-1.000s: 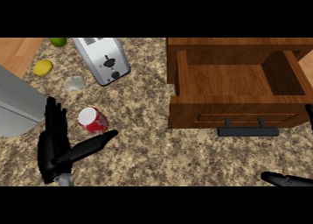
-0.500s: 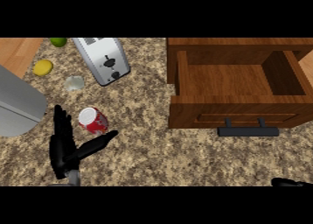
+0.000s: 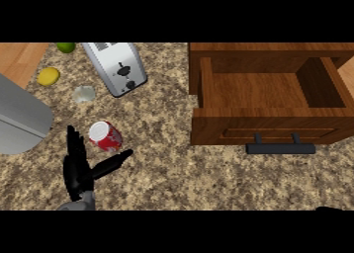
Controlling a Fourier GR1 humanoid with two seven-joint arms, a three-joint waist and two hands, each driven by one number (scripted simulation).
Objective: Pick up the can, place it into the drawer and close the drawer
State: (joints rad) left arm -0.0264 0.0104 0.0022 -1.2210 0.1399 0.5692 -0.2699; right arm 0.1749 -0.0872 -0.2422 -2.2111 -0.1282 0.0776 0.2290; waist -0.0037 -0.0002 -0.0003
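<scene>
As the head view looked steeply down, the speckled brown tabletop (image 3: pixel 180 173) filled most of the scene. The red can (image 3: pixel 106 136) with its white top stood upright on the tabletop at the left side, and it was outside the drawer. The left hand (image 3: pixel 79 170) came in from the lower edge just below the can. Its fingers (image 3: pixel 72 143) were straight and released, and they pointed up beside the left side of the can, while the thumb (image 3: pixel 114 162) spread out to the right under the can. The hand was very near the can, but I could not tell if it touched it; nothing was grasped. The wooden drawer (image 3: pixel 271 123) stood open at the right side of the tabletop, well apart from the can, and its inside showed only bare wood. A dark handle (image 3: pixel 280 148) was on its front. Only a small dark tip of the right hand (image 3: pixel 327 208) showed at the lower right edge, so I could not tell the state of it. Behind the can stood a silver toaster (image 3: pixel 118 66), with a small pale glass-like thing (image 3: pixel 84 93) beside it, a yellow lemon (image 3: pixel 48 76) and a green lime (image 3: pixel 65 47) further left. A grey metal object (image 3: pixel 12 118) covered the left edge.
</scene>
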